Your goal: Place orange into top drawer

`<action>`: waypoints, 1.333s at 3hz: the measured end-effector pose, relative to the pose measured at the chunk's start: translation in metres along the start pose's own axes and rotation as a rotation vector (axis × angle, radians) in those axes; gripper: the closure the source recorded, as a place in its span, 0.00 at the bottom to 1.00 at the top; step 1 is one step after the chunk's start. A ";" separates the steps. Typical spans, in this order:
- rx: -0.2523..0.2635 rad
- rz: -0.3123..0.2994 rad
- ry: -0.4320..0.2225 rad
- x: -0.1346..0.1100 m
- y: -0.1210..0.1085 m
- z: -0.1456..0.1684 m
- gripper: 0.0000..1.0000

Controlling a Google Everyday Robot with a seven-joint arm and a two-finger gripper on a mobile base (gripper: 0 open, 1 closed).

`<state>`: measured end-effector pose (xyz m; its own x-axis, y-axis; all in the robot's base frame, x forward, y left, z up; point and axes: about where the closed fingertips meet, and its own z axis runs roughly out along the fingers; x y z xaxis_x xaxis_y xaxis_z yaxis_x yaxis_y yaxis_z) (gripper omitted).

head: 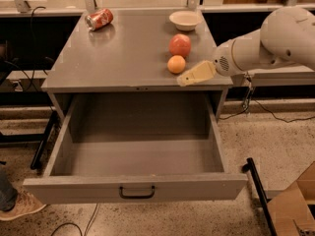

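The orange (176, 64) is a small round orange-yellow fruit on the grey cabinet top (123, 53), near its right front. The top drawer (135, 156) is pulled wide open below, with a black bar handle (137, 192) on its front panel; it holds nothing. My gripper (189, 77) reaches in from the right on a white arm (266, 45). Its beige tip is just right of and slightly in front of the orange, at the cabinet's front right edge, not touching the fruit.
A larger reddish-pink fruit (180, 45) sits just behind the orange. A white bowl (185, 19) stands at the back right and a red can (99, 19) lies at the back left. A cardboard box (293, 208) is on the floor at the lower right.
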<state>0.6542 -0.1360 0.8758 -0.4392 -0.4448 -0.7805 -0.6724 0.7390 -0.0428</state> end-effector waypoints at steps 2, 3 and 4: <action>0.084 0.131 -0.072 -0.015 -0.005 0.047 0.00; 0.072 0.126 -0.084 -0.027 0.001 0.071 0.00; 0.065 0.118 -0.088 -0.036 0.006 0.089 0.19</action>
<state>0.7191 -0.0706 0.8484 -0.4571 -0.3085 -0.8342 -0.5776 0.8162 0.0146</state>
